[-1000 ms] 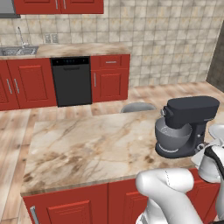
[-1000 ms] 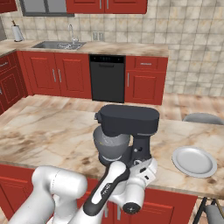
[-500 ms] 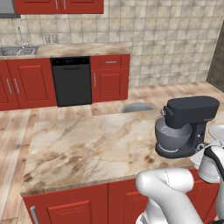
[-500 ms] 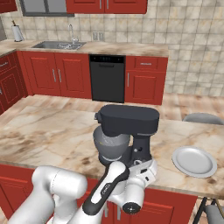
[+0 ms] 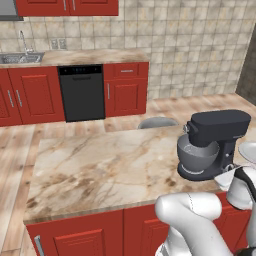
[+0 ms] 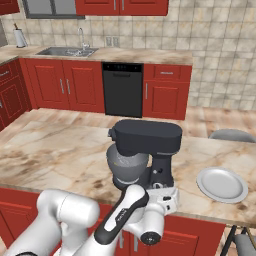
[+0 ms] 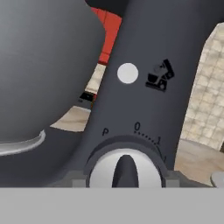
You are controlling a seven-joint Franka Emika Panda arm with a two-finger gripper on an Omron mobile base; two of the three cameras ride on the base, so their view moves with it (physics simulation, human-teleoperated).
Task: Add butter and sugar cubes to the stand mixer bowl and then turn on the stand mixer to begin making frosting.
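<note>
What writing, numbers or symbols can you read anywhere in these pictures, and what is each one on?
"P": on the stand mixer column, left of the arc above its silver knob.
"0": on the same arc, above the knob.
"1": on the arc, right of the knob.
A small mixer pictogram sits higher on the column; no words.
The dishwasher panel markings are too small to read.

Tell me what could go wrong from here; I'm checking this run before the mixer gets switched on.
1. The hand view is pressed close to the stand mixer's silver dial, so a skewed approach could shove the mixer instead of turning it.
2. The plate lies beside the mixer near the hand; a sideways swing might knock it.
</note>
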